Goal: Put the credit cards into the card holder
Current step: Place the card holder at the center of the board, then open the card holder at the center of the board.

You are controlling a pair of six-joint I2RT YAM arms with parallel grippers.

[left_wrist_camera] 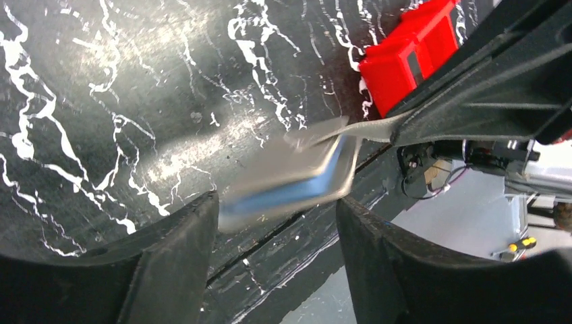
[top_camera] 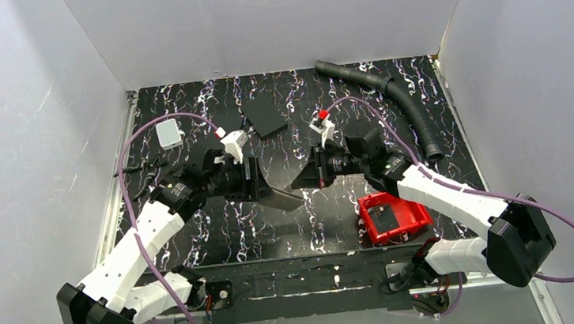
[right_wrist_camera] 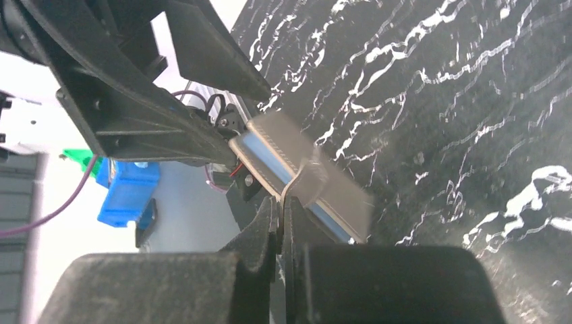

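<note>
One card holder point(left_wrist_camera: 290, 179) — flat, taupe

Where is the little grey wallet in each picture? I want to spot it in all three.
Top view: the card holder is near the middle of the picture, left of the red tray.
Left wrist view: the card holder, blurry, in the middle, inside the open left gripper.
Right wrist view: the card holder in the middle, its tab pinched by the right gripper.
Shared landmark: the black table with white veins.
</note>
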